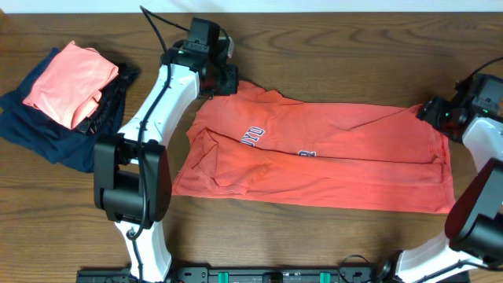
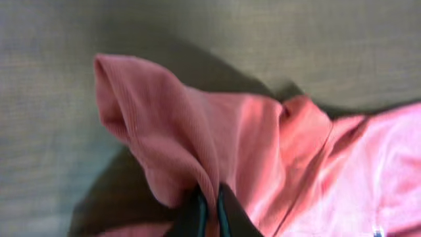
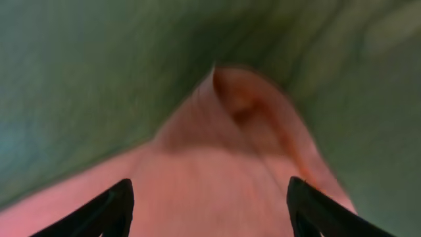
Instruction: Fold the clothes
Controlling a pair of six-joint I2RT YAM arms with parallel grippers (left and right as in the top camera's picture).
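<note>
The clothes, a red T-shirt (image 1: 330, 153) with white lettering, lie folded lengthwise across the middle of the table. My left gripper (image 1: 228, 81) sits at the shirt's far left corner, shut on a pinch of its red fabric (image 2: 191, 138); the dark fingertips (image 2: 195, 209) clamp a ridge of cloth. My right gripper (image 1: 431, 110) hovers at the shirt's far right corner, open, with the shirt corner (image 3: 230, 171) spread below the wide-apart fingers (image 3: 108, 210) and nothing held.
A salmon-pink folded garment (image 1: 71, 72) rests on a navy blue garment (image 1: 39, 126) at the far left of the wooden table (image 1: 330, 47). Black cables run along the left arm.
</note>
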